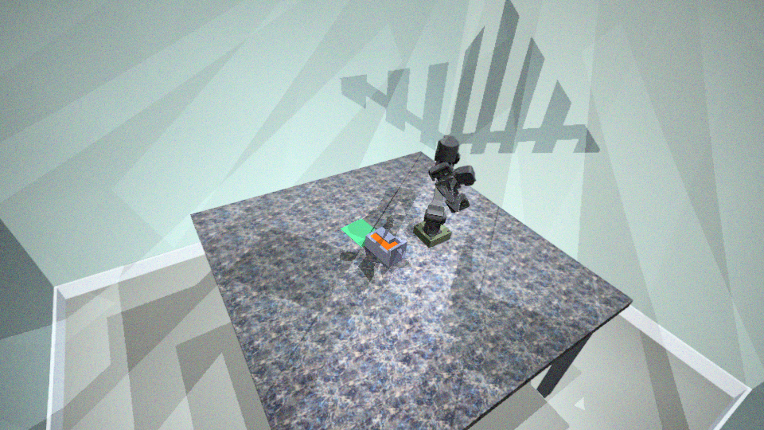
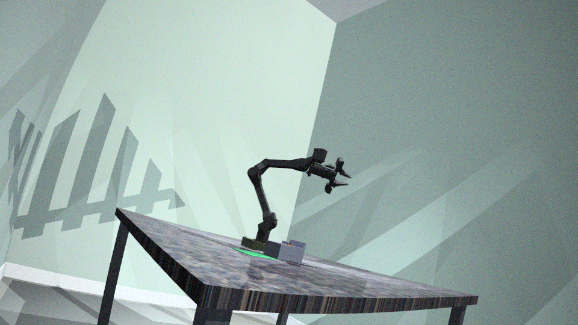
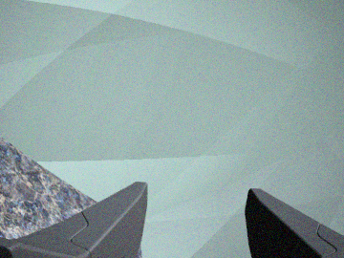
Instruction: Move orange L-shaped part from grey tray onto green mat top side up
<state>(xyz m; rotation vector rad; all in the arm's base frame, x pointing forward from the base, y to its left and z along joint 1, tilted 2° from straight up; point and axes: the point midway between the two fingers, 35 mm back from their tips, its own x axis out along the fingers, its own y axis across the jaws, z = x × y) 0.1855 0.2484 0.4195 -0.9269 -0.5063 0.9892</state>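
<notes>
High above the table, the gripper hangs half-spread and empty. The orange part lies flush in the tray. Pressing the wrong end wouldn't tip it up.

In the exterior view the orange part shows only as a sliver above the grey tray, perhaps flush in its pocket, while the wrist view cuts off both fingers at the lower edge.
</notes>
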